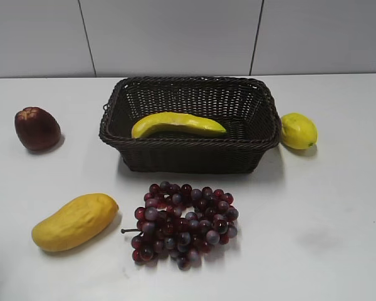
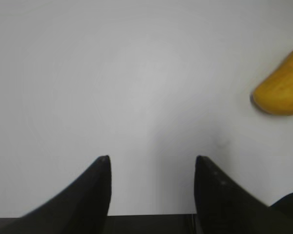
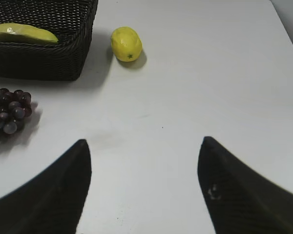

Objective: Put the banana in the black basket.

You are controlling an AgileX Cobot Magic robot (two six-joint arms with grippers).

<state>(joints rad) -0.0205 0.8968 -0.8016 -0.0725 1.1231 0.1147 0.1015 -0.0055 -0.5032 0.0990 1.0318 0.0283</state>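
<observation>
The banana (image 1: 178, 124) lies inside the black basket (image 1: 194, 153) at the back middle of the white table. It also shows in the right wrist view (image 3: 24, 33), inside the basket (image 3: 44, 61) at the top left. My left gripper (image 2: 152, 158) is open and empty over bare table. My right gripper (image 3: 145, 142) is open and empty over bare table, well in front and to the right of the basket. Neither gripper shows in the exterior view.
A lemon (image 1: 298, 130) sits right of the basket, also in the right wrist view (image 3: 126, 44). A bunch of dark grapes (image 1: 185, 222) lies in front of the basket. A mango (image 1: 75, 221) lies front left, its end in the left wrist view (image 2: 282, 87). A dark red fruit (image 1: 36, 128) sits at the left.
</observation>
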